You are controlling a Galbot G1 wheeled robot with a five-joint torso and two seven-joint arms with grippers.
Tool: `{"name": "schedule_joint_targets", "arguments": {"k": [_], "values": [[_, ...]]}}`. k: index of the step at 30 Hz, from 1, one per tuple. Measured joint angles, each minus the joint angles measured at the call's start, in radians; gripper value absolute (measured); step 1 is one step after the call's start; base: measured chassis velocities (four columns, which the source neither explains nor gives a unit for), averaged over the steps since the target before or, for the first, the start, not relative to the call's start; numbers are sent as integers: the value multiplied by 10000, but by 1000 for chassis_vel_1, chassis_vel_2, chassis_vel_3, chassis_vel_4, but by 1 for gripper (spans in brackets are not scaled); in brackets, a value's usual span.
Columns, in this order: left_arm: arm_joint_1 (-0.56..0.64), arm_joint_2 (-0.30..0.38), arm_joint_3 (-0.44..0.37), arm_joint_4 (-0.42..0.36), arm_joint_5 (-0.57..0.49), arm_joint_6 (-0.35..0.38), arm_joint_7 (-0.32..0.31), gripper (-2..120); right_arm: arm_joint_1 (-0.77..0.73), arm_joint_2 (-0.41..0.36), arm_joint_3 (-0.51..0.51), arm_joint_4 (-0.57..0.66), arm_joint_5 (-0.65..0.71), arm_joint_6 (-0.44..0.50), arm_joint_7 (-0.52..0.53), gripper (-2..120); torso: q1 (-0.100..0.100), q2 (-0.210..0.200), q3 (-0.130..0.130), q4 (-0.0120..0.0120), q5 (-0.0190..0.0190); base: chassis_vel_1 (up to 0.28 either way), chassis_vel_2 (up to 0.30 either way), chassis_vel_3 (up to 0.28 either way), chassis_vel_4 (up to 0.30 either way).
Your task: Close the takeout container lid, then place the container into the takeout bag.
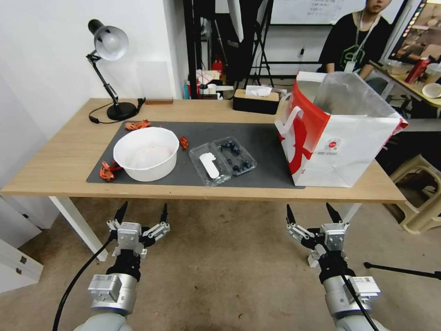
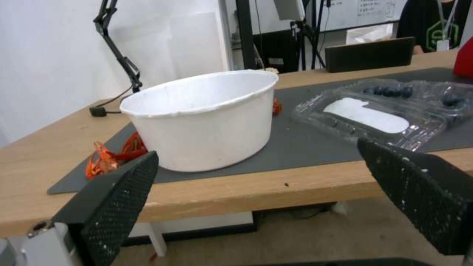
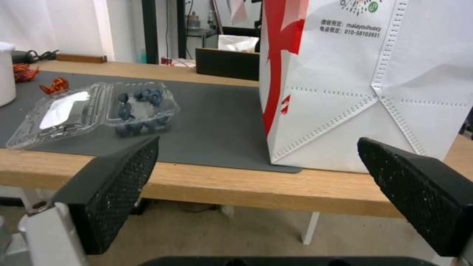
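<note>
The clear takeout container [image 1: 235,155] lies open on the dark mat, blueberries in its right half; it also shows as the container [image 3: 143,109] and container [image 2: 434,99]. Its lid [image 1: 209,164] with the white oblong label lies flat to the left, seen too as the lid [image 2: 367,116] and lid [image 3: 61,111]. The takeout bag [image 1: 340,142] stands open at the table's right end, foil lining showing; its white and red side is the bag [image 3: 364,81]. My left gripper [image 1: 141,215] and right gripper [image 1: 311,212] are held open in front of the table's front edge, holding nothing.
A large white bowl [image 1: 146,153] sits left of the container, with orange scraps [image 1: 107,171] around it. A desk lamp [image 1: 110,46] and a black tissue box [image 1: 256,100] stand at the back of the wooden table [image 1: 59,165]. A plastic stool [image 1: 420,193] is right of the table.
</note>
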Motion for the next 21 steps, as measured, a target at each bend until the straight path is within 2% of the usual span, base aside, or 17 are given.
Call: {"name": "schedule_joint_targets", "arguments": {"k": [21], "values": [[0, 0, 0, 0, 0, 0, 0, 100, 0, 0, 0, 0, 0, 0, 0, 100, 0, 0, 0, 0, 0, 0, 0, 0, 0]]}}
